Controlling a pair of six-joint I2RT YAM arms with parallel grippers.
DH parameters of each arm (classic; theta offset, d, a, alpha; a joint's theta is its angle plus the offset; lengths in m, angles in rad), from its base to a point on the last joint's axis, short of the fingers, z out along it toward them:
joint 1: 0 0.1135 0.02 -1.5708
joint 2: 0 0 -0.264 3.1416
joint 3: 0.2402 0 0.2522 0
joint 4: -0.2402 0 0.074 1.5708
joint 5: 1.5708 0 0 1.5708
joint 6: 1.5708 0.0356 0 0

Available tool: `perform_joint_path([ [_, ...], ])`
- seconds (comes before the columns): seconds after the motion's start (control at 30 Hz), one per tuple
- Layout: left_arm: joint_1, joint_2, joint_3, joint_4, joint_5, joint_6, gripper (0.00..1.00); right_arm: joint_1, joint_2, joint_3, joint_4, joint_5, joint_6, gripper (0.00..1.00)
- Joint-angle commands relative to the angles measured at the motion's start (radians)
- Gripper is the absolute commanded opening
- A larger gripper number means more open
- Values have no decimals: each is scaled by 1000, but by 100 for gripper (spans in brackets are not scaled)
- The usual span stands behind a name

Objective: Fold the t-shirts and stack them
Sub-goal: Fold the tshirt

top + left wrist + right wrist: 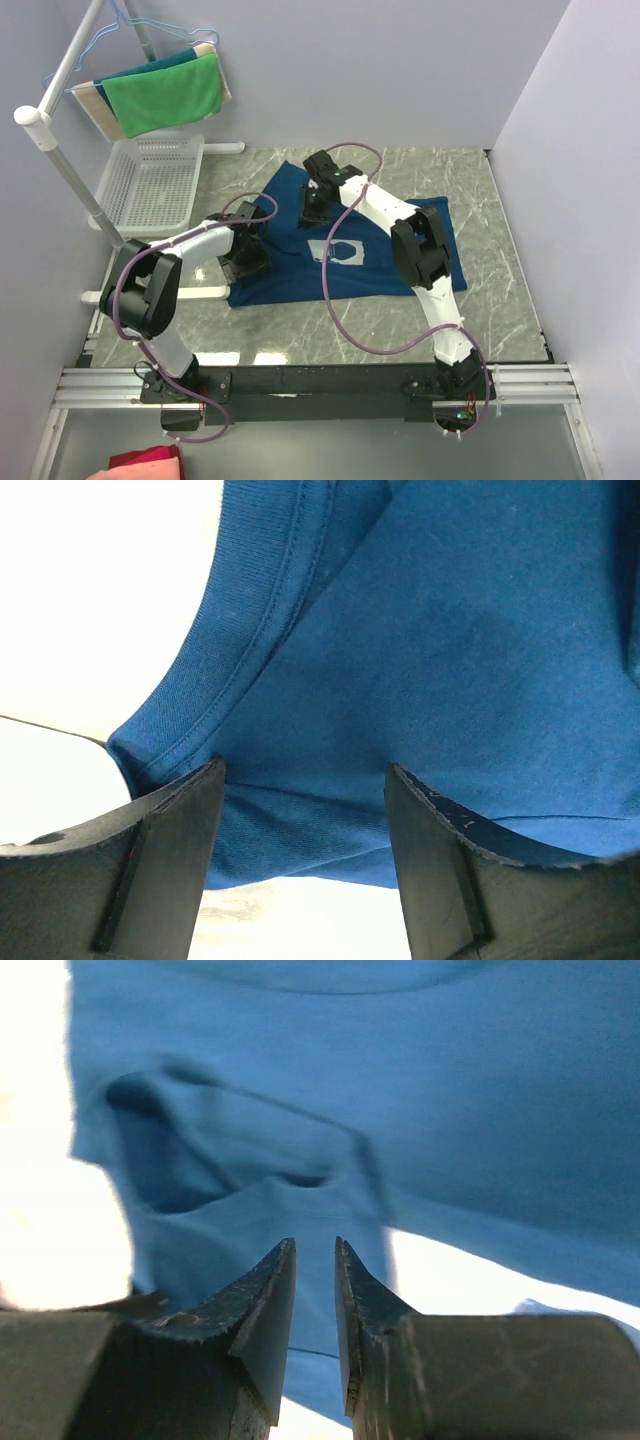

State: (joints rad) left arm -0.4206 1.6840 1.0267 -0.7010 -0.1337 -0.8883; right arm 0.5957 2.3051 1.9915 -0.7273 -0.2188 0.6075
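Shirt edge sits between the open left jaws

Overhead picture of a grey marbled bench [500, 290] seen from behind two robot arms. One navy t-shirt [375, 272] lies spread across the middle of the bench. Its longer side runs from 9 o'clock to 3 o'clock, and a pale square print [345, 253] faces up near its centre.

The left arm [190, 245] reaches in from 7 o'clock, and the left jaws rest at the shirt's 9 o'clock edge. The left wrist camera shows them well apart. A stitched, ribbed hem [215, 695] curves down toward the left-hand finger, and blue cloth fills the gap straight ahead between the two. Nothing is gripped.

The right arm [385, 205] stretches from 5 o'clock over the shirt, so the right jaws hang above the cloth toward 12 o'clock, inside the far edge. Its wrist camera shows the two fingers drawn almost together with only a thin slit between them. A rumpled fold [230, 1150] of blue cloth lies just beyond the tips. I cannot tell whether any cloth is pinched there.

The shirt looks not yet folded. The left arm is nearer the 9 o'clock edge and seems better placed to take it. The hem already lies in line with its gap, so closing there would probably catch it.
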Motion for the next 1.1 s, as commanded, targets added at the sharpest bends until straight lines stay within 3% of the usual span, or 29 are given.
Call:
perform_joint_path([
  [0.0,19,11,-28,-25,25,-15,71,27,39,50,117,-180,-18,29],
  [0.27,51,5,-27,-29,36,-1,71,50,129,96,68,-232,15,28],
  [0.47,63,0,-37,-31,39,8,71,50,102,41,71,-150,11,28],
  [0.8,66,2,-74,-41,25,17,71,13,188,148,-6,59,58,29],
  [1.07,66,-12,-102,-51,8,20,71,-27,250,227,-24,82,94,30],
])
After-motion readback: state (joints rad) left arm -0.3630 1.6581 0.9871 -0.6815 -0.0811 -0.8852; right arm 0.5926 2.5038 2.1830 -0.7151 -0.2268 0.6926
